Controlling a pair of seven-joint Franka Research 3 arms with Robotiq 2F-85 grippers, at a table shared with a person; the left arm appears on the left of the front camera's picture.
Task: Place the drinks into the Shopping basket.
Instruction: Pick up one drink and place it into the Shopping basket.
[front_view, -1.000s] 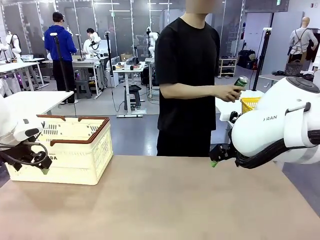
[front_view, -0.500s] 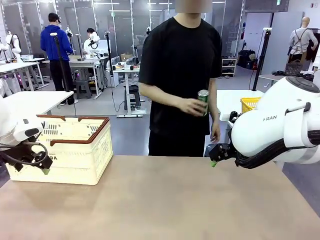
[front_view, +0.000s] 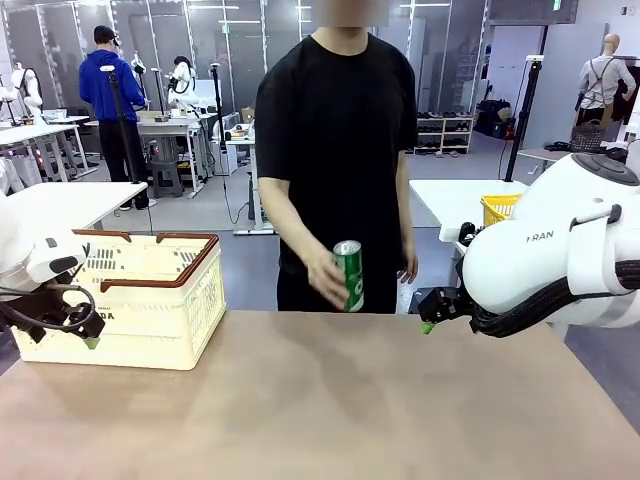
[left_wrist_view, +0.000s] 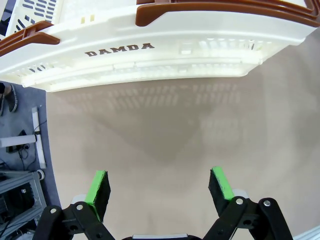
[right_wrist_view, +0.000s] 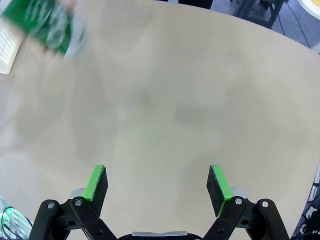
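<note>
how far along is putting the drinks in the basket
Done: nothing that shows. No can is visible in the Shopping basket, though its floor is hidden. In hand: the person's hand holds the green can near the far edge of the table. Left: the left tool and right tool are both open and empty, so the can has yet to be picked up and put in the basket.

front camera across table (front_view: 330, 410), wrist cameras close above
</note>
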